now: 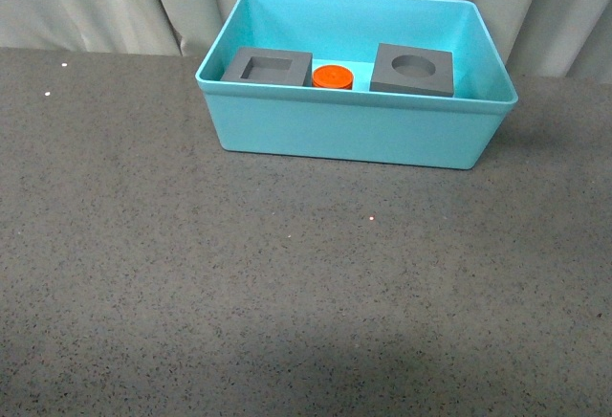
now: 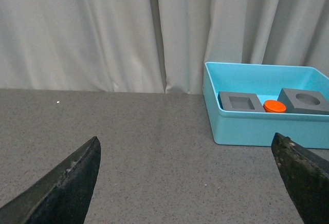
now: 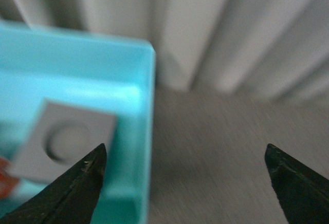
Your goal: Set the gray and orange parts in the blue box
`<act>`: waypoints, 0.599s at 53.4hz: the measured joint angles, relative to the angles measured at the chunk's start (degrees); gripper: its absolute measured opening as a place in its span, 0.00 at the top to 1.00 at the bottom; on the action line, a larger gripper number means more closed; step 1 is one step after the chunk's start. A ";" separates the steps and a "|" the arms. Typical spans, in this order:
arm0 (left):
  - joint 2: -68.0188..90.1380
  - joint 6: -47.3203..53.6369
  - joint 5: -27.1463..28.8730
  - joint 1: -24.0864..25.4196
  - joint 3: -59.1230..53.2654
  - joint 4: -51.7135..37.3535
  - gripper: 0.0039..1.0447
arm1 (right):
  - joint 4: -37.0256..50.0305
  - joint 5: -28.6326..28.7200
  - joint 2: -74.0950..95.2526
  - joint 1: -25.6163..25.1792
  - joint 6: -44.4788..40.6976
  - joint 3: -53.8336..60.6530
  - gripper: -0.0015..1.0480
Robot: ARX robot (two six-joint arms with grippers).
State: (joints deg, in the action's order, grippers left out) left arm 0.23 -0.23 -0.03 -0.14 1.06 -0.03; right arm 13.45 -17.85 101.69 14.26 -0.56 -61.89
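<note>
The turquoise plastic bin point(image 1: 356, 130), smooth-walled with a flared rim, sits on a speckled dark gray tabletop point(image 1: 287, 293) before pale pleated curtains point(image 2: 103, 29). Inside lie 2 matte gray cubes, one with a square recess point(image 1: 269, 66) and one with a round recess point(image 1: 412, 69), the orange cylinder point(image 1: 332, 76) between them. Both the left gripper point(image 2: 187, 183) and right gripper point(image 3: 182, 183) are spread wide and empty (the right wrist view is blurred), the right one straddling the bin's side wall near the round-recess cube.

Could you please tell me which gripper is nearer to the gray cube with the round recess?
Right. The right gripper is open above the blue box's wall, right beside that cube. The left gripper is open over the table, well short of the box.
</note>
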 joint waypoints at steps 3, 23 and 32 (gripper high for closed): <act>-0.02 0.00 0.02 0.00 0.00 0.00 0.06 | 19.58 4.94 -1.84 -1.11 0.04 9.01 0.28; -0.02 0.00 0.04 0.00 0.00 0.00 0.06 | 44.59 11.13 -21.81 -7.52 0.15 41.35 0.99; -0.02 0.00 0.04 0.00 0.00 0.00 0.06 | 43.85 13.05 -30.77 -9.46 0.15 48.85 0.99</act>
State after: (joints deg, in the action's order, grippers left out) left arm 0.21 -0.23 0.01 -0.14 1.06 -0.03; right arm 57.30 -4.80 70.91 4.80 -0.40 -13.04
